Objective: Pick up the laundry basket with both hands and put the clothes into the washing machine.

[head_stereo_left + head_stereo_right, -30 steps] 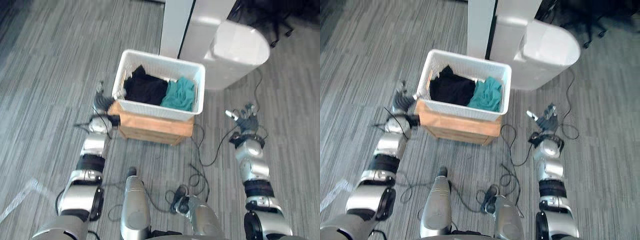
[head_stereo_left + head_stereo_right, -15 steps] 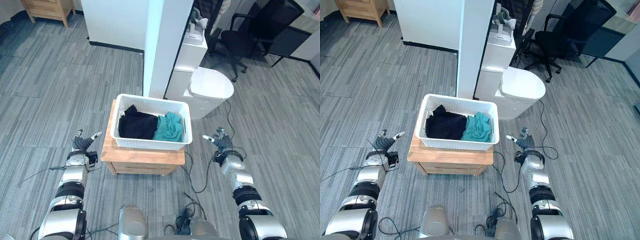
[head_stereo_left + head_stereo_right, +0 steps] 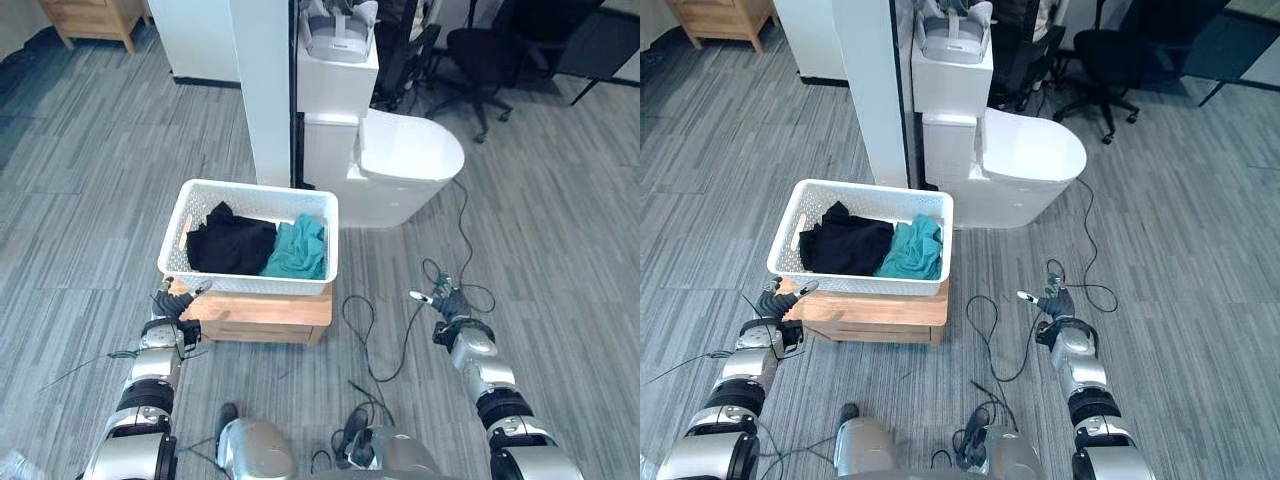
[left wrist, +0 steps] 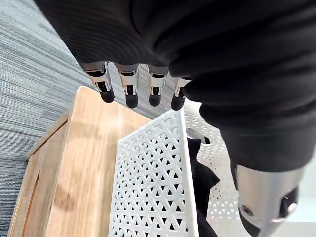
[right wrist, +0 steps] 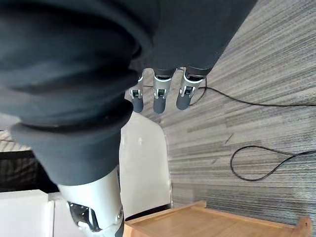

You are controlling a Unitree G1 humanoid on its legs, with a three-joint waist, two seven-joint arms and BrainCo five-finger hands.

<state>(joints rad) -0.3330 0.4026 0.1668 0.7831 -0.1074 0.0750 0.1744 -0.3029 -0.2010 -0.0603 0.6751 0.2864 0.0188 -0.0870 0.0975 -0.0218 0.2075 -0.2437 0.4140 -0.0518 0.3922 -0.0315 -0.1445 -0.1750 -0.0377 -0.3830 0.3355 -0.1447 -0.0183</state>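
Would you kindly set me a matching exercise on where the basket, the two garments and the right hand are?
Things:
1. basket
2. black garment
3. teal garment
4. right hand

Places:
A. right half of the basket
B. on the wooden stand
C. over the floor, right of the wooden stand
D. left half of the basket

Pairs: 1-B, 2-D, 3-A, 4-C

The white lattice-walled laundry basket (image 3: 245,282) looks like smooth plastic; its black garment (image 3: 230,245) and teal garment (image 3: 298,252) are soft matt cloth. The light-brown tabletop (image 3: 265,308) is smooth matt wood.
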